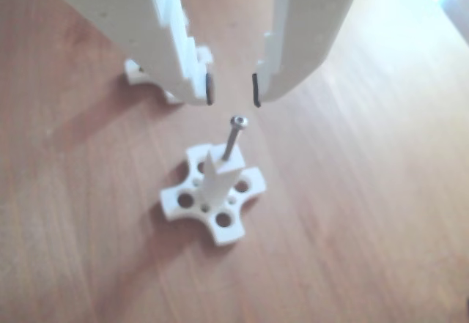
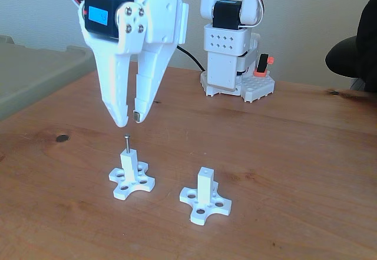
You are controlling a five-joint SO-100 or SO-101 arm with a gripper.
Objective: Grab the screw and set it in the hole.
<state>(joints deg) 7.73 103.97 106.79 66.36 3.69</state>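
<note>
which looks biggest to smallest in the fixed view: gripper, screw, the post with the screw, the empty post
1. gripper
2. post with the screw and empty post: look alike, so unranked
3. screw

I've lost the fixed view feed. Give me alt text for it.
A screw stands upright in the top of the left white post, with the open gripper just above its head, not touching. A second post, its top hole empty, stands to the right on the wooden table.
</note>
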